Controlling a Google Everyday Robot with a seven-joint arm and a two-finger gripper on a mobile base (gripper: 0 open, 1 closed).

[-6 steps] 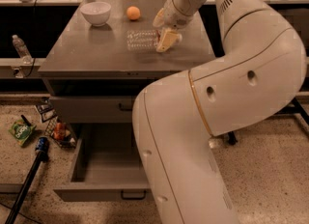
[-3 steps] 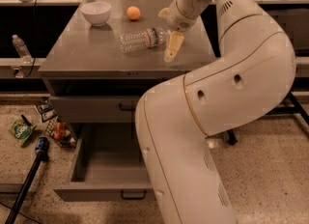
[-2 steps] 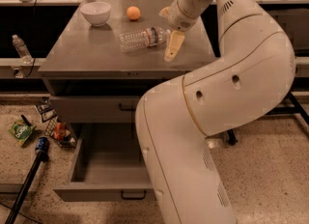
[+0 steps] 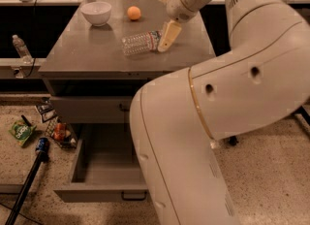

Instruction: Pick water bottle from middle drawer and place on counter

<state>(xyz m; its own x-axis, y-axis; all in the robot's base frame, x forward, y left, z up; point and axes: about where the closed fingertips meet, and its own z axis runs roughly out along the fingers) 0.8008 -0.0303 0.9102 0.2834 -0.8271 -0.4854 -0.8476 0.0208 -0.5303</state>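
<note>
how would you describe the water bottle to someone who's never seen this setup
On the grey counter of the drawer cabinet, look near the middle, beside the open gripper reaching over it. The water bottle lies on its side there: clear, ribbed, with a reddish band, unlike the white bowl and the orange behind it.

The single camera is looking steeply down from close above the robot's own arm (image 4: 227, 98), facing the counter (image 4: 97, 54) at eleven o'clock; the gripper (image 4: 166, 18), fingers apart, is hanging near twelve o'clock.

Robot lab: metal drawer cabinet (image 4: 87, 108), speckled floor (image 4: 271, 180), hand (image 4: 164, 21) above counter (image 4: 87, 49).
</note>
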